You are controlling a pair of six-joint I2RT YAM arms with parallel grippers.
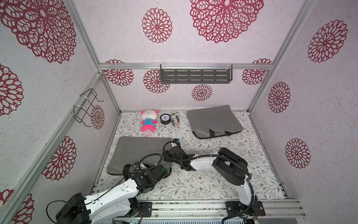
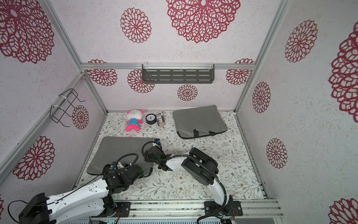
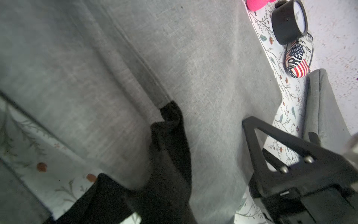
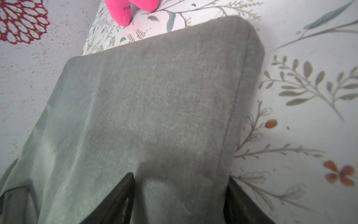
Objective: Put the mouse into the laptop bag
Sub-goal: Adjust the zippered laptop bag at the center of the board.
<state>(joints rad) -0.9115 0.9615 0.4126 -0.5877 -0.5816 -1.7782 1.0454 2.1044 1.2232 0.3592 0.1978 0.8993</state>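
Flat on the left near part of the counter (image 1: 213, 184): the grey laptop bag (image 1: 135, 149). Clenched on its black strap (image 3: 170, 135) with the left end effector (image 1: 166, 172). Straddling the bag's right edge with the right end effector (image 4: 180, 180), jaws apart, fabric between; cannot tell whether pressing or loose. No telling where the mouse is. Well apart, back right: a second grey bag (image 1: 213, 120).

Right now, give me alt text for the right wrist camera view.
A grey laptop bag fills the frame on a floral tablecloth, with the right gripper open over its right edge. Part of a pink plush toy shows beyond it.
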